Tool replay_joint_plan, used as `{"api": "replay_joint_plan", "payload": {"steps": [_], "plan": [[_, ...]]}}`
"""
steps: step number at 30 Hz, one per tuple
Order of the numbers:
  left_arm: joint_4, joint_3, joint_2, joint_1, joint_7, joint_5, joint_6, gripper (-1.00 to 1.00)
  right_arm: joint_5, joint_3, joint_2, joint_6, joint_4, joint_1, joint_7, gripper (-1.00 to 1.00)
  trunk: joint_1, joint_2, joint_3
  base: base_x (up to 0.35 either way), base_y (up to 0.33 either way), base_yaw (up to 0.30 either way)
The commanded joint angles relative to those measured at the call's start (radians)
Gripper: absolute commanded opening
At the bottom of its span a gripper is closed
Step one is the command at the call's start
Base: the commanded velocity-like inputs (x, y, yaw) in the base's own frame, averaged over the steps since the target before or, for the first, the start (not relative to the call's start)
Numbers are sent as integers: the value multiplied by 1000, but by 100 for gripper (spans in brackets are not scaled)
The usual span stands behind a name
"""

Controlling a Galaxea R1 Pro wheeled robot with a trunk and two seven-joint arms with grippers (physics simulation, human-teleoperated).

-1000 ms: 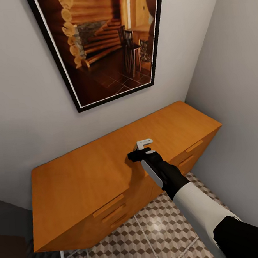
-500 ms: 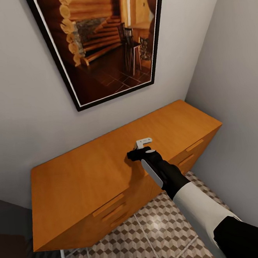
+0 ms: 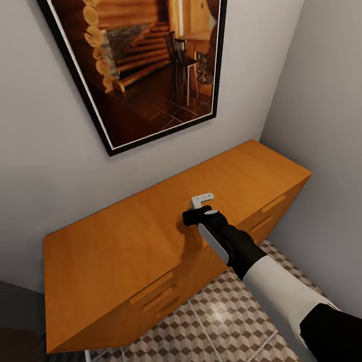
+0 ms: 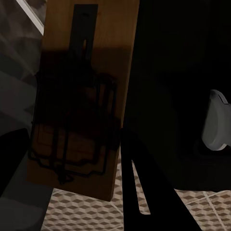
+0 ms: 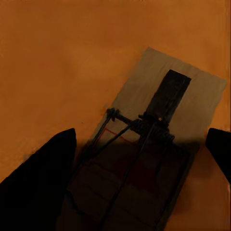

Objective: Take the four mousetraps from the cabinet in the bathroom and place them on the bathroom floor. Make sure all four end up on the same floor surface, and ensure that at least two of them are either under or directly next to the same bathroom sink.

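Centre of the head view: right claw (image 3: 197,210) sits over the top of the orange-brown cabinet (image 3: 116,252), arm coming in from the lower right of the frame, black wrist, white forearm. Cabinet runs from lower left to middle right, bar handles on its drawer fronts facing the lower edge, top surface bare around the claw. Right wrist view: one mousetrap (image 5: 159,144) lies flat on the cabinet top, pale wooden board with dark wire parts and a reddish spot in shadow; the two dark fingers (image 5: 41,187) stand spread on either side of it, one at lower left of that frame, one at the right edge, not touching the board as far as I can tell. Left wrist view: left claw (image 4: 72,159) is close up on a second mousetrap (image 4: 84,96), board upright in frame with wire parts dark and shadowed; it appears to be pinched in the claw, though the fingers are mostly black shapes and contact is hard to make out. Cube-pattern bathroom floor (image 3: 226,325) fills the lower middle of the head view and also shows under the held trap at the bottom of the left wrist view. Framed picture (image 3: 148,57) of a log interior hangs on the grey wall (image 3: 31,161) above the cabinet, upper middle of the frame.
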Motion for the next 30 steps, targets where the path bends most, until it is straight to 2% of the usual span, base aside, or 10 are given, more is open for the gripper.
{"api": "replay_joint_plan", "payload": {"steps": [1, 30], "plan": [[4, -8, -1, -1, -4, 9, -6, -100, -33, 3, -1, -1, 16, 0, -8, -100, 1, -1, -2, 0, 0, 0], [4, -8, -1, -1, -4, 9, -6, -100, -33, 2, 2, 9, -2, 0, -11, -100, 1, -1, -2, 0, 0, 0]]}}
